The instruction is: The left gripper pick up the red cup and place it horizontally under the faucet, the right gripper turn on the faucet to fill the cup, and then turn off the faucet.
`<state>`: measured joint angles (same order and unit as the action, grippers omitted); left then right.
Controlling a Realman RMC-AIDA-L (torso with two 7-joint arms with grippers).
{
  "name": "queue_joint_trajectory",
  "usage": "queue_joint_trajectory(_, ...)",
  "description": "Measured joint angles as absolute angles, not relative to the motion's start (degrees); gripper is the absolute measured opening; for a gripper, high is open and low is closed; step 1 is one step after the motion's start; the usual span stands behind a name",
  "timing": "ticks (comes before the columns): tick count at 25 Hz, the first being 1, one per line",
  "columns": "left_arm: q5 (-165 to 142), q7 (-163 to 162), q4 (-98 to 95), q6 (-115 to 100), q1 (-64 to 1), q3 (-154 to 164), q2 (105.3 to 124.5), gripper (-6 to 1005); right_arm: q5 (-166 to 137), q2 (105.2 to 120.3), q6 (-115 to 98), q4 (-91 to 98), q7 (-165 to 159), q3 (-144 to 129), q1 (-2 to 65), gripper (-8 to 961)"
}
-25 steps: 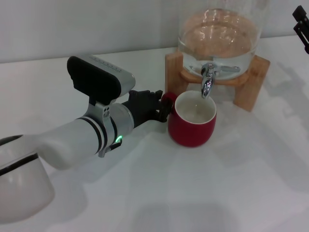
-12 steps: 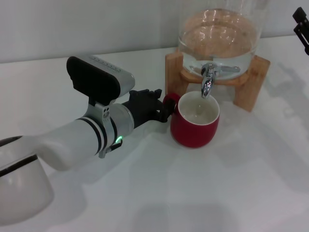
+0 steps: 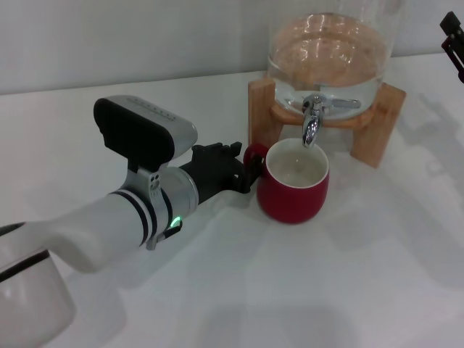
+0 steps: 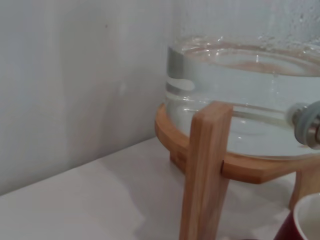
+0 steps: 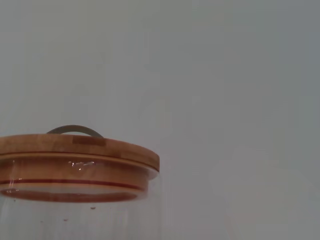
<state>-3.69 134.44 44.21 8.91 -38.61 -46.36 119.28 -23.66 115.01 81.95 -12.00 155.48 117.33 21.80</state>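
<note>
Just one red cup [image 3: 291,192]; one faucet [image 3: 311,122]

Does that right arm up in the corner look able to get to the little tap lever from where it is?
Probably yes. The right gripper sits high, off to the dispenser's right, and nothing stands between it and the faucet. The red cup and left gripper sit lower, on the other side.

text: none readable | labels: none | brands: none | numbers: none | signs: none | all three views checked
</note>
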Motion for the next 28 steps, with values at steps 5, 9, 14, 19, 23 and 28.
queue_joint_trajectory(5,-5.5,134.5,46.0,8.8,-36.2,-46.7,119.27,401,-23.7,114.97,81.9,-11.9,155.5,117.3,21.8,616)
queue_joint_trajectory(9,-9.1,134.5,48.3,8.9,-32.7,-48.7,119.27,401,-23.7,114.96,81.8,-11.9,155.5,117.3,21.8,616)
queue_joint_trajectory(14,-13.4,134.6,51.8,8.9,-28.3,-50.7,119.33,402,-23.7,115.01,81.8,-11.9,155.5,117.0,21.7,616)
queue_joint_trajectory(19,-13.8,134.6,52.3,8.8,-27.0,-50.4,119.23,402,-23.7,115.03,81.7,-11.9,155.5,116.8,21.4,617)
queue_joint_trajectory(23,-13.8,134.6,52.5,9.1,-26.3,-50.2,119.24,402,-23.7,115.05,81.7,-11.9,155.5,116.7,21.0,617)
queue_joint_trajectory(28,-13.9,134.6,53.1,8.9,-25.9,-49.4,119.32,403,-23.7,115.09,81.7,-11.8,155.5,116.7,20.8,617)
